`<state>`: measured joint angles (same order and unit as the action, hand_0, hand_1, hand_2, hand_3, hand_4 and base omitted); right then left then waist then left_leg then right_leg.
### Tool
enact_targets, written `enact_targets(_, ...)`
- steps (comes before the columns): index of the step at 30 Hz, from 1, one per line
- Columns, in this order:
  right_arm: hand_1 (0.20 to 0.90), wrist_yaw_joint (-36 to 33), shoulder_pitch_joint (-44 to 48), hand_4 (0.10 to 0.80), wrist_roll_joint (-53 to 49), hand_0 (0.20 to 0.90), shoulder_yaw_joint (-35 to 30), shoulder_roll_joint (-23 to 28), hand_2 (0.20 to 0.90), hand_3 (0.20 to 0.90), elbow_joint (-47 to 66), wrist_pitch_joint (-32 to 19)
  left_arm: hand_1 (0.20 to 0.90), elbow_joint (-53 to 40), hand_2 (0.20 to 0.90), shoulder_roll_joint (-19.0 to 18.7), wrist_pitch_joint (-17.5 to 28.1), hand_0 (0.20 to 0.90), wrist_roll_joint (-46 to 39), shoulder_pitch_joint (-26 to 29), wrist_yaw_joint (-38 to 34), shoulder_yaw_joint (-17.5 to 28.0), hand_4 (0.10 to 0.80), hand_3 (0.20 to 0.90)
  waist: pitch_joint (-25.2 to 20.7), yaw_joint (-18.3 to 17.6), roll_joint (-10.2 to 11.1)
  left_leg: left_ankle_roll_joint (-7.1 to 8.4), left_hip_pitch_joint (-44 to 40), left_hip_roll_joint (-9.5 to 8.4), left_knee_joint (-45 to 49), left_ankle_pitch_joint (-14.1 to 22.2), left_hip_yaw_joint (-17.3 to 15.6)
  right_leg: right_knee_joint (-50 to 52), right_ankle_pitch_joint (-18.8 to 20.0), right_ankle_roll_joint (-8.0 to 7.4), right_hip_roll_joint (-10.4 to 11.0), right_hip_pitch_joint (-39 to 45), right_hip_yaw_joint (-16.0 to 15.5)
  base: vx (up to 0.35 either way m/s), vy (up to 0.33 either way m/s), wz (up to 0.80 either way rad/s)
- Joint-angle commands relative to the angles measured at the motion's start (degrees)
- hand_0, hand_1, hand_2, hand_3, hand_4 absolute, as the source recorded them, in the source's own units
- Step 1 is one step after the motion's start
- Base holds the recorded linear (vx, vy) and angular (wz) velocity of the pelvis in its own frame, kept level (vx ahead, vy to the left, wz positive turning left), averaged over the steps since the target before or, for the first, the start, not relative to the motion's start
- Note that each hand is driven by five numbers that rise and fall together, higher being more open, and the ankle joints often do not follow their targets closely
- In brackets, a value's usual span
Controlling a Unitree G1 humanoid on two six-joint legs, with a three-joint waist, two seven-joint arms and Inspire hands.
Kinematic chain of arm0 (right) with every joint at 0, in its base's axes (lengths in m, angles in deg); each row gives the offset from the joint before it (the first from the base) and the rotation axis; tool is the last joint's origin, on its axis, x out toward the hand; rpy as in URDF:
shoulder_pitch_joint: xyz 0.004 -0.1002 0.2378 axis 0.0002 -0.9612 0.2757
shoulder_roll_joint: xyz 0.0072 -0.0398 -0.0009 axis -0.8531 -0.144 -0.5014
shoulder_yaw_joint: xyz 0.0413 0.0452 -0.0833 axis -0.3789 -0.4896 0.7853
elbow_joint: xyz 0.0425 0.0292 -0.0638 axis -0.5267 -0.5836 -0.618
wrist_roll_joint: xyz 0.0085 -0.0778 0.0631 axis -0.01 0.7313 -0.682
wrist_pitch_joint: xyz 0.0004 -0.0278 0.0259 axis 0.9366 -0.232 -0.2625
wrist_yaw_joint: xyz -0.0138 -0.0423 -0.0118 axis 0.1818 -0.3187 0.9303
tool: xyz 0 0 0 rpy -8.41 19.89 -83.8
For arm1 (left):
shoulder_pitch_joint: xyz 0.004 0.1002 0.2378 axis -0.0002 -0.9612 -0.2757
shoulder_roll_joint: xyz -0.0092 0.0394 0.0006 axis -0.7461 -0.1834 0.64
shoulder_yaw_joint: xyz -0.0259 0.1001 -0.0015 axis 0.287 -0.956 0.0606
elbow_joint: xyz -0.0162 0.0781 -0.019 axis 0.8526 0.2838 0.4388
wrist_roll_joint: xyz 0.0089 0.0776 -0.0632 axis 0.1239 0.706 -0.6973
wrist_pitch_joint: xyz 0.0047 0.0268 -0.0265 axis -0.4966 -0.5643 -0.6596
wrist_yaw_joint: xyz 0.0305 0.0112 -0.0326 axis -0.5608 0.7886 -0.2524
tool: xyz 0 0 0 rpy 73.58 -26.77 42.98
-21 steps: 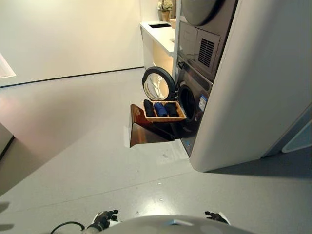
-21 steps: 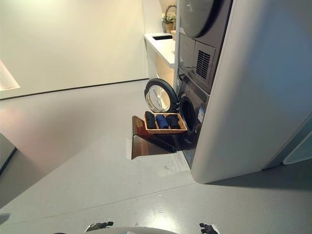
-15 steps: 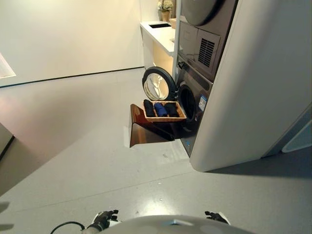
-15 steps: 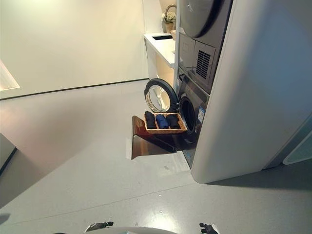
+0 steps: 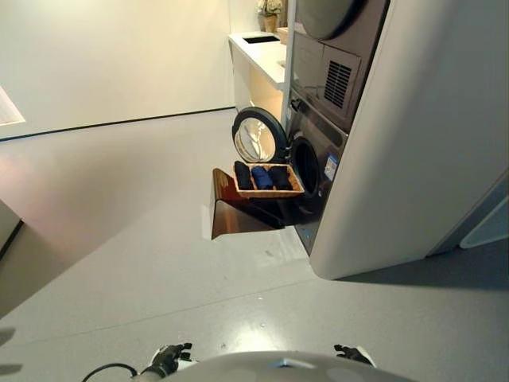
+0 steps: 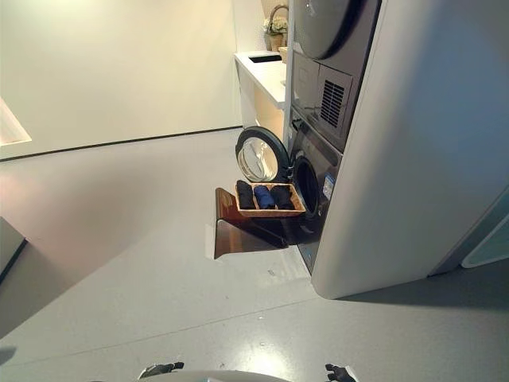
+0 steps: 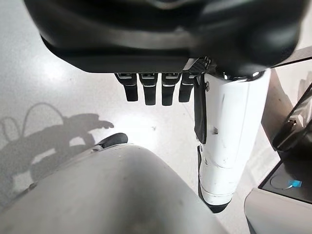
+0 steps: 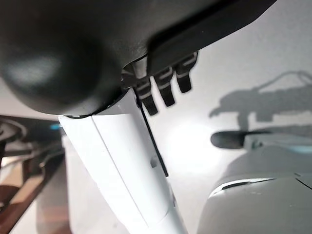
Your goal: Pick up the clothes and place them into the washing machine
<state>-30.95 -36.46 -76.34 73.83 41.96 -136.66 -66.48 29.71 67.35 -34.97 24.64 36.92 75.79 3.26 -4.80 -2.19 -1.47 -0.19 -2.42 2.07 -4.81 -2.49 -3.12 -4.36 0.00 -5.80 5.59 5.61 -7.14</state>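
Note:
A wicker basket (image 5: 242,192) rests on a brown stand (image 5: 229,215) in front of the washing machine (image 5: 318,171). Three rolled clothes lie in it: a black roll (image 5: 243,176), a blue roll (image 5: 262,177) and another black roll (image 5: 279,177). The round washer door (image 5: 258,136) stands swung open to the left, showing the dark drum opening (image 5: 307,166). My left hand (image 5: 169,358) and right hand (image 5: 350,352) hang low at the bottom edge, far from the basket. Both wrist views show relaxed straight fingers (image 7: 153,87) (image 8: 165,87) holding nothing.
A dryer (image 5: 338,48) is stacked above the washer inside a tall white cabinet (image 5: 429,151). A white counter with a sink (image 5: 261,49) and a flower pot (image 5: 270,11) stands behind. Wide grey floor (image 5: 119,215) stretches between me and the stand.
The view has shifted very slightly; nothing in the scene has moved and both hands hang as before.

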Motion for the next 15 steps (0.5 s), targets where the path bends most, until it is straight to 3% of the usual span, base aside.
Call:
enact_targets(1, 0.9, 0.63, 3.21, 0.8, 0.51, 0.9, 1.69, -0.76, 0.9, 0.9, -1.09, 0.31, 0.9, 3.15, 0.9, 1.82, 1.26, 0.9, -1.13, 5.22, -0.7, 3.17, 0.8, 0.9, 2.85, 0.8, 3.82, -0.98, -0.28, -4.12, 2.69, 6.48, -0.64, 3.51, -0.05, 0.38, -0.38, -2.63, 0.85, 0.027, 0.067, -0.03)
enact_targets(8, 0.9, 0.65, 4.98, 0.8, -0.67, 0.9, 0.95, -0.03, 0.9, 0.9, 0.26, 0.25, 0.9, 1.36, 0.9, 0.15, 1.34, 0.9, 0.27, 7.09, -0.84, 1.8, 0.8, 0.9, 4.55, 0.93, 3.29, -3.9, 1.93, -5.13, 9.1, 10.91, -1.26, 18.32, -3.12, -0.4, 1.0, -8.9, 1.32, 0.073, 0.106, -0.09)
enact_targets(9, 0.9, 0.65, 4.85, 0.8, -1.66, 0.9, 0.05, 0.16, 0.9, 0.9, 0.3, 0.06, 0.9, 0.96, 0.9, -0.41, 1.42, 0.9, -0.17, 7.49, -0.93, 2.18, 0.8, 0.9, 5.5, 0.43, 3.18, -5.0, 0.66, -6.05, 10.36, 12.33, -0.26, 26.22, -0.03, -0.8, 1.62, -11.07, 1.83, 0.228, 0.184, -0.1)
enact_targets(11, 0.9, 0.41, 4.61, 0.8, -3.08, 0.9, -1.08, 0.24, 0.9, 0.9, 0.46, -0.28, 0.9, 0.63, 0.9, -1.04, 1.45, 0.9, -0.49, 7.62, -0.76, 2.53, 0.8, 0.9, 6.27, -0.24, 2.51, -5.85, -0.75, -5.86, 10.51, 12.86, 0.49, 33.51, 3.5, -0.73, 1.64, -14.37, 1.75, 0.2, 0.16, -0.04)
enact_targets(13, 0.9, 0.28, 4.62, 0.8, -3.9, 0.9, -1.74, 0.1, 0.9, 0.9, 0.66, -0.63, 0.9, 0.88, 0.9, -1.66, 1.59, 0.9, -0.54, 7.76, -0.65, 3.09, 0.8, 0.9, 7.24, -0.98, 1.4, -5.94, -2.47, -4.96, 10.08, 12.94, 1.09, 39.05, 3.46, -0.51, 0.72, -18.55, 1.68, 0.204, 0.091, 0.06)
enact_targets(15, 0.9, 0.26, 4.27, 0.8, -4.38, 0.9, -2.42, 0.08, 0.9, 0.9, 0.94, -0.83, 0.9, 1.58, 0.9, -2.02, 1.6, 0.9, -0.55, 7.8, -0.81, 3.66, 0.8, 0.9, 7.36, -1.77, 1.09, -5.24, -4.57, -4.97, 9.21, 12.58, 2.32, 36.1, 2.56, 0.06, 0.39, -21.56, 1.31, 0.304, -0.004, 0.13)
